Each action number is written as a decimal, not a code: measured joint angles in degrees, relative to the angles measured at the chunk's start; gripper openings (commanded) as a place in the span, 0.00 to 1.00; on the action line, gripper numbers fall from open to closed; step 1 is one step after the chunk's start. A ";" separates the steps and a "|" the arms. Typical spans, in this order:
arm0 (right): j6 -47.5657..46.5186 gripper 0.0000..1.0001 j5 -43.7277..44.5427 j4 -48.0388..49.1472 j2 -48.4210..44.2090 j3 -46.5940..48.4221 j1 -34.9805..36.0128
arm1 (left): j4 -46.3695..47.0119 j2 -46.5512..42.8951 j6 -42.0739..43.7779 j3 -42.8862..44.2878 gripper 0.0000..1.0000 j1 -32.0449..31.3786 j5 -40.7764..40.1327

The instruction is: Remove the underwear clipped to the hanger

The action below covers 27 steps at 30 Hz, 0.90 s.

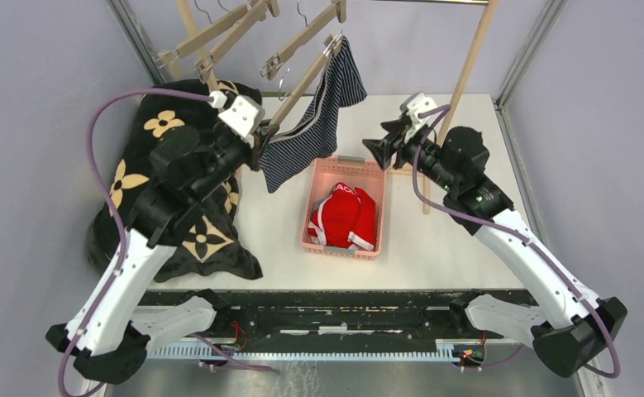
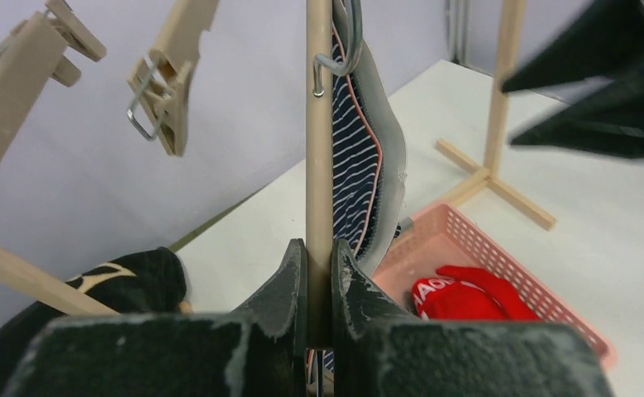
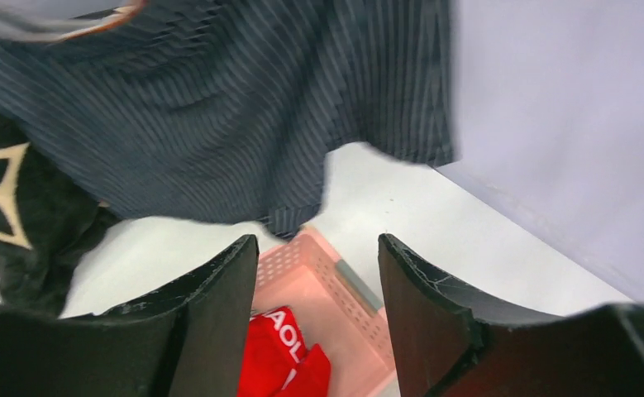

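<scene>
The dark blue striped boxers (image 1: pixel 314 124) hang clipped to a wooden hanger (image 1: pixel 306 78). My left gripper (image 1: pixel 262 137) is shut on the low end of the hanger bar (image 2: pixel 319 207), with the boxers (image 2: pixel 355 165) just beyond it. My right gripper (image 1: pixel 374 151) is open and empty, just right of the boxers (image 3: pixel 219 99) and above the pink basket (image 3: pixel 335 281). The red briefs (image 1: pixel 343 217) lie in the basket (image 1: pixel 369 169) and also show in the left wrist view (image 2: pixel 467 298) and the right wrist view (image 3: pixel 281 356). The grey-and-white striped briefs peek out from under the red briefs.
The black blanket with tan flowers (image 1: pixel 165 178) lies on the left of the table. Empty wooden clip hangers (image 1: pixel 227 33) hang at the back left. The rack's wooden post (image 1: pixel 467 66) and foot (image 2: pixel 500 186) stand behind my right arm.
</scene>
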 measured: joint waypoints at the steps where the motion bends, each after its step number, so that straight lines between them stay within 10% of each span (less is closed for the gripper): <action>1: 0.07 0.66 -0.74 -0.09 0.66 0.94 -1.60 | -0.94 -1.66 -0.35 -0.76 0.03 0.00 0.92; 27: 0.72 0.79 -43.32 -9.53 12.48 25.57 -21.66 | 0.83 0.44 -2.67 -13.88 0.03 -0.07 22.97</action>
